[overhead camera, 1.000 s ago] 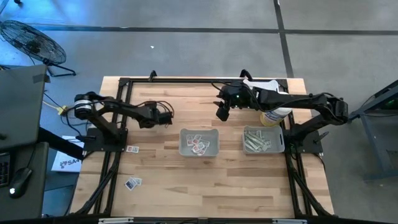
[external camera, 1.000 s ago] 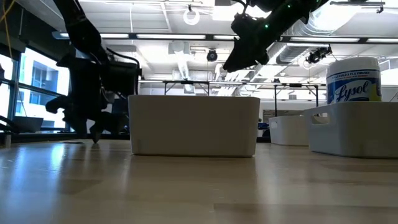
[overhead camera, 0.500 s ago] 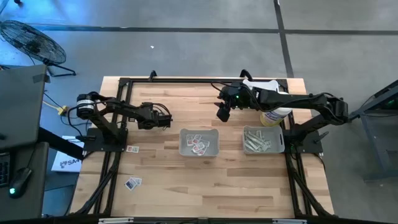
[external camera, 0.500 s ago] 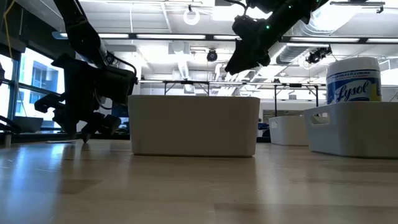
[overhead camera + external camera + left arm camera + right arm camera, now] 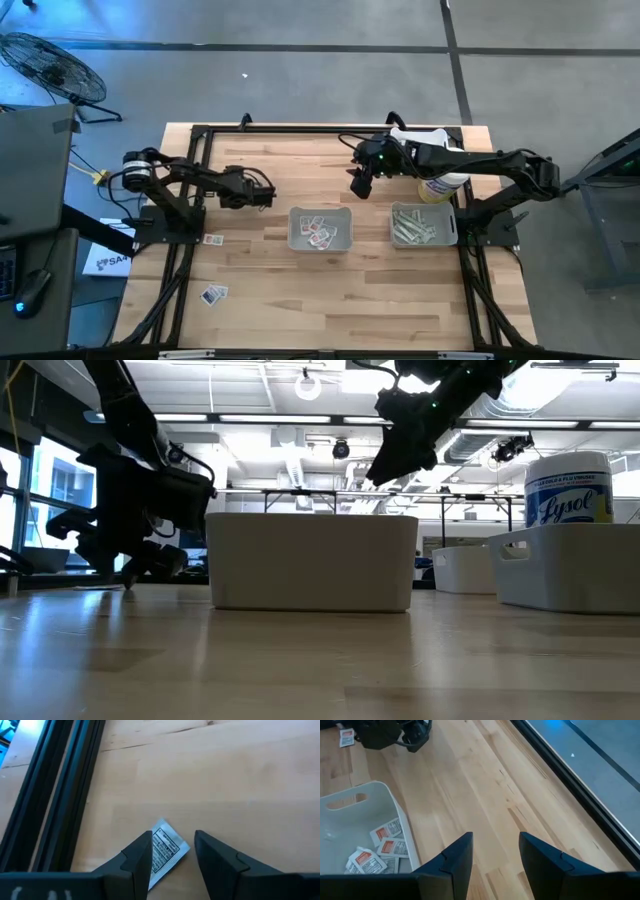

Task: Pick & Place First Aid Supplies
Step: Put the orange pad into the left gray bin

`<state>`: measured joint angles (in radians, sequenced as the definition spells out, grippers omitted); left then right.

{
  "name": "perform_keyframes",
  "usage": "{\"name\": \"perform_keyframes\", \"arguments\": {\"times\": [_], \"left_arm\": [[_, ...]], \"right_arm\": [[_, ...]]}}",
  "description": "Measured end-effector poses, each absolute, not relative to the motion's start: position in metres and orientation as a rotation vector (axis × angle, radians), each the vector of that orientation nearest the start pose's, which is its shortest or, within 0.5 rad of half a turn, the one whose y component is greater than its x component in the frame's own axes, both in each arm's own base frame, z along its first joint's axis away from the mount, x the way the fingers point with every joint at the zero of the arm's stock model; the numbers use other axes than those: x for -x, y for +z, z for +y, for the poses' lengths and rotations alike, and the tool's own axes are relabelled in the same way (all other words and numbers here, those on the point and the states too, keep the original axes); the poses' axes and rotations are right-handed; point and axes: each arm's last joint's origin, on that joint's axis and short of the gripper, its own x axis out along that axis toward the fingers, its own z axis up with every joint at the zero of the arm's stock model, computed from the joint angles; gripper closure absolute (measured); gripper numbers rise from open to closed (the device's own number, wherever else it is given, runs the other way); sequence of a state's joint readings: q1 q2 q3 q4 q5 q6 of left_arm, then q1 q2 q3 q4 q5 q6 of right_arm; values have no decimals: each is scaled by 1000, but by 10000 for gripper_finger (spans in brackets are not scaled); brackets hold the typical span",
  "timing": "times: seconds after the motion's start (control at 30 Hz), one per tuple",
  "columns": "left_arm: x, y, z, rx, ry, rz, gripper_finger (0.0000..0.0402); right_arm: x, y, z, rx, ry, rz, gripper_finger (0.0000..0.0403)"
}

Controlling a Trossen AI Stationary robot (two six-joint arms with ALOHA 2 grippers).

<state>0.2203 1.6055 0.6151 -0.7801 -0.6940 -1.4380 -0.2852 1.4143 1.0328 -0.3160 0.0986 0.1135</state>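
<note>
A white packet with dark print (image 5: pixel 167 851) lies flat on the wooden table, one of the first aid supplies. My left gripper (image 5: pixel 172 837) is open and slants down just over it, a finger on either side; whether a finger touches it does not show. In the high view this gripper (image 5: pixel 265 195) is at the table's left middle. My right gripper (image 5: pixel 360 187) hangs open in the air behind the left grey tray (image 5: pixel 320 229), which holds several white packets (image 5: pixel 380 847). The right tray (image 5: pixel 424 224) holds pale green strips.
Three more packets lie loose on the table's left part (image 5: pixel 212 239) (image 5: pixel 213 294). A white bottle (image 5: pixel 440 185) stands behind the right tray. A black frame rail (image 5: pixel 55 805) runs along the table close to my left gripper. Bare wood lies in front of the trays.
My left gripper has turned at the wrist and tipped further over, staying low over the table's left middle. Its fingers keep the same gap.
</note>
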Motion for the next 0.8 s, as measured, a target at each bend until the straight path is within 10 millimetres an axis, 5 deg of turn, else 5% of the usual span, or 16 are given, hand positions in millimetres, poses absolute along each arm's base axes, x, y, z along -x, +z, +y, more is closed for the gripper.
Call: {"name": "perform_keyframes", "arguments": {"times": [0.3,0.67,0.8], "left_arm": [[-169,89,54,500,1651,876,265],[-171,87,53,489,1622,879,389],[-170,87,53,477,1628,886,396]], "right_arm": [[-290,267,-88,-171,-410,673,249],[-290,268,-88,-188,-416,660,249],[-290,267,-87,-190,-410,666,249]]}}
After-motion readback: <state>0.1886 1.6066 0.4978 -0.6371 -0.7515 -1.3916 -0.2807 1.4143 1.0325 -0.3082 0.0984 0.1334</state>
